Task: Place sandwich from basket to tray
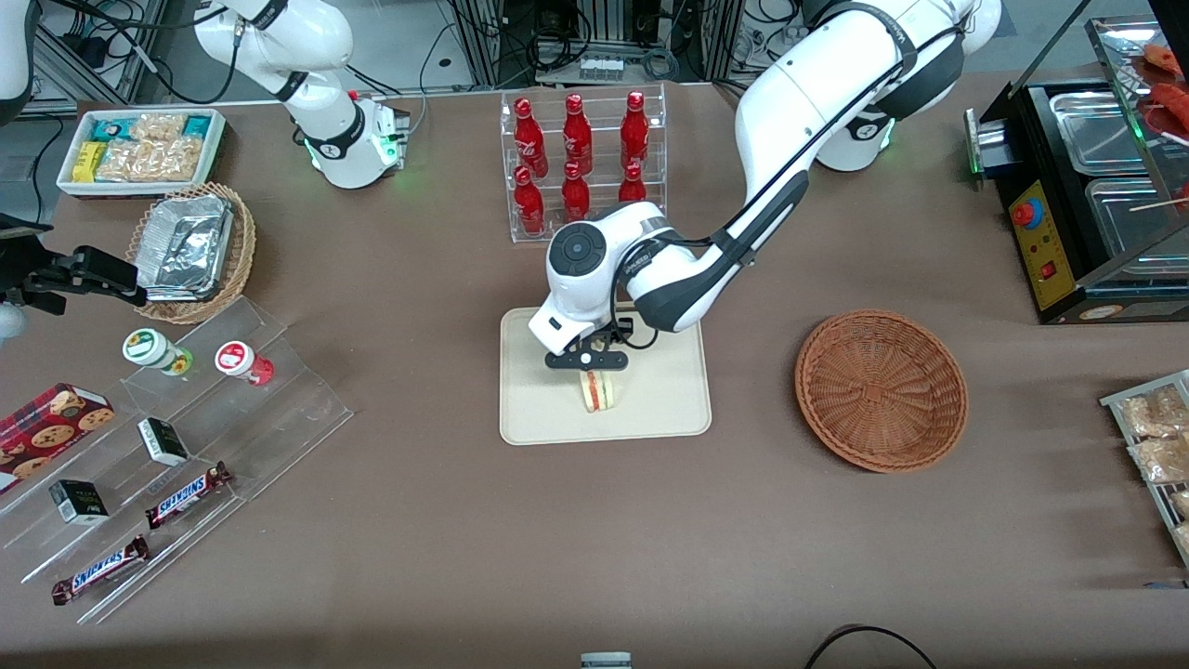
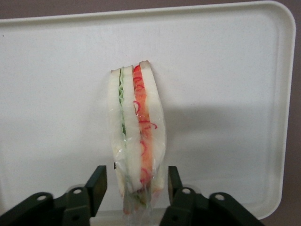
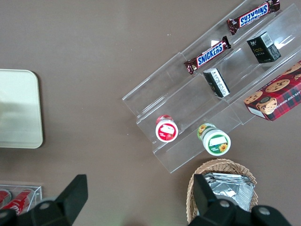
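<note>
Gripper (image 2: 134, 186), fingers spread either side of the sandwich (image 2: 136, 136) standing on edge on the tray (image 1: 669, 409), the empty basket (image 1: 881, 390) at its 3 o'clock in the front view: a finger brushing the wedge on withdrawal could topple it.

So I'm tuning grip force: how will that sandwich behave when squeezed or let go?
Probably soft: the sandwich is layered bread in glossy wrap, maybe slippery. Standing on edge on the tray between the open gripper, it may topple.
</note>
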### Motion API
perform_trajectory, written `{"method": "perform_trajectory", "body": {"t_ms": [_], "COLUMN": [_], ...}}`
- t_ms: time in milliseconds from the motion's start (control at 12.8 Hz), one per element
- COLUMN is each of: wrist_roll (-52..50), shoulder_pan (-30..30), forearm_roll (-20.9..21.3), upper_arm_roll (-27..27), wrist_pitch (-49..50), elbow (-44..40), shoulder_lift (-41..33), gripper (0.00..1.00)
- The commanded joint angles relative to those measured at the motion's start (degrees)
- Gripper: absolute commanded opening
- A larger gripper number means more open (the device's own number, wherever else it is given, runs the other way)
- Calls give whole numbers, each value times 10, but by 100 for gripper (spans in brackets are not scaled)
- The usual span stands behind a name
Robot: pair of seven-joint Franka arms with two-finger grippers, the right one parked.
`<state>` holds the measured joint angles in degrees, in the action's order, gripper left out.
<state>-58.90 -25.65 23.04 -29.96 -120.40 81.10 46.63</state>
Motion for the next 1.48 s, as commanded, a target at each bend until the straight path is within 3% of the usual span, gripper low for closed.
{"method": "perform_trajectory", "body": {"t_ms": [0, 234, 546, 1092, 1404], "wrist_roll": [-16, -63, -59, 48, 178], "shoulder_pan": [2, 27, 95, 191, 250], "forearm_roll": [6, 0, -67, -113, -150], "upper_arm_roll": [3, 1, 1, 1, 5], "wrist_pitch": [34, 92, 200, 301, 364], "elbow": [-6, -6, -7, -6, -5], "shoulder_lift": [-37, -112, -217, -312, -355], "gripper": [100, 100, 100, 100, 100]}}
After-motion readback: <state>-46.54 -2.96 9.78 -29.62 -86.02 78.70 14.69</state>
